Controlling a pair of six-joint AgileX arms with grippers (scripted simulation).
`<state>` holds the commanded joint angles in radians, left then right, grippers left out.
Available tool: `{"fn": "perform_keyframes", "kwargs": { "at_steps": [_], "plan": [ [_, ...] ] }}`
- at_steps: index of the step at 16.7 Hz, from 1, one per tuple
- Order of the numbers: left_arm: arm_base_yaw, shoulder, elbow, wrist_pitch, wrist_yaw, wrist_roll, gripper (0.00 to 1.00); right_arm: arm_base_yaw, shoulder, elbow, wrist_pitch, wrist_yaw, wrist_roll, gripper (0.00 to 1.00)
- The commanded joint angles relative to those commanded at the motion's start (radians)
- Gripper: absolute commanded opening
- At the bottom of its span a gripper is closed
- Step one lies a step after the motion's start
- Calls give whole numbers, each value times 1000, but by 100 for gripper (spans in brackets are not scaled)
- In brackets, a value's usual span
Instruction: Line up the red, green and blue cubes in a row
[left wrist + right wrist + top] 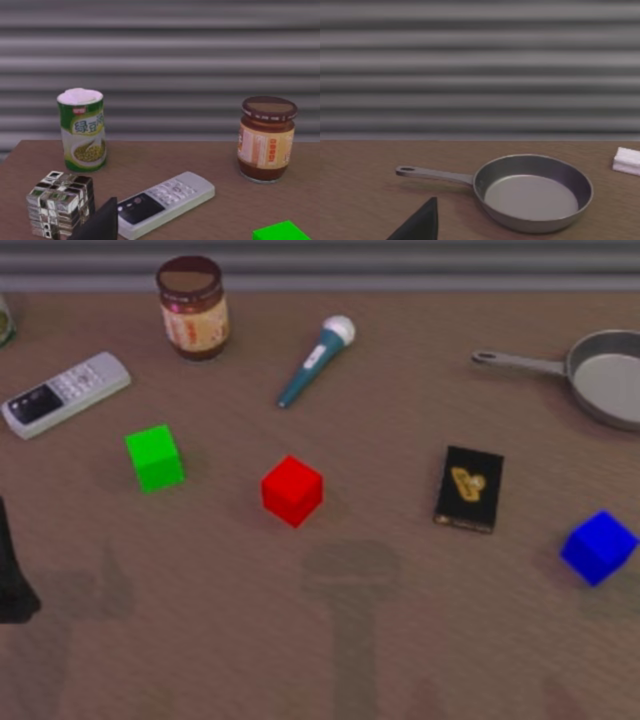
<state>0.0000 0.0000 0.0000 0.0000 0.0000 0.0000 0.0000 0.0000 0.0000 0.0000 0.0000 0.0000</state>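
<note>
Even soft light, faint blurred shadows

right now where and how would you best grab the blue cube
Probably from straight above, with the right claw closing on two opposite flat side faces of the blue cube. It sits flat on the table at the right, turned cornerwise in the top view, so the claw should be rotated to match its faces. Nothing touches it; the black box stands apart.
</note>
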Motion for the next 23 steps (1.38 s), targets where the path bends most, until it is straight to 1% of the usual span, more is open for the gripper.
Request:
{"fn": "perform_keyframes", "kwargs": {
  "at_steps": [3,5,9,13,17,23],
  "plan": [
    [-3,9,10,-6,1,1,100,0,0,0,0,0,0,100],
    [-17,56,58,-41,5,7,100,0,0,0,0,0,0,100],
    [-78,266,254,-190,25,29,100,0,0,0,0,0,0,100],
    [-168,601,534,-421,50,61,100,0,0,0,0,0,0,100],
    [-269,1017,863,-689,70,93,100,0,0,0,0,0,0,100],
    [-404,1673,1393,-1046,74,129,100,0,0,0,0,0,0,100]
  ]
}}
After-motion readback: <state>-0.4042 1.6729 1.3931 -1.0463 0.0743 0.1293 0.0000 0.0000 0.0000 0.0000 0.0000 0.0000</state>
